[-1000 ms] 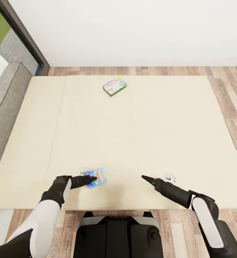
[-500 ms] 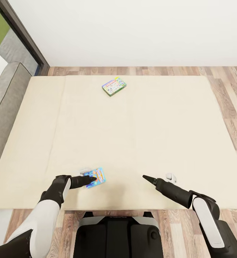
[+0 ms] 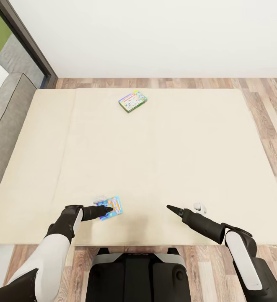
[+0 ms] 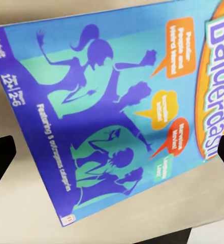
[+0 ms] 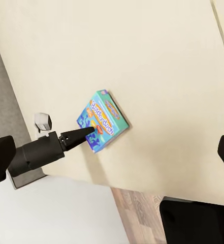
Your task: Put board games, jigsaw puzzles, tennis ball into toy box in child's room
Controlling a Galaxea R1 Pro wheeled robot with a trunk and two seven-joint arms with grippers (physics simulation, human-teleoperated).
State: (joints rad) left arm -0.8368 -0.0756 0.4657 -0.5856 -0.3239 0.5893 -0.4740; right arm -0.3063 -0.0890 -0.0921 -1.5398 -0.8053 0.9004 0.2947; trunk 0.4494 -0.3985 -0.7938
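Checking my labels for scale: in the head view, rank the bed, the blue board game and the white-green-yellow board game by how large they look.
1. bed, by far.
2-3. blue board game and white-green-yellow board game look alike; the blue one is nearer and partly covered by the left gripper, so unranked.

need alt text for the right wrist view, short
A blue board game lies flat on a cream bed near its edge, with the left gripper reaching in, its dark fingers over the box's top face. Wood-plank floor shows past the bed's edge.
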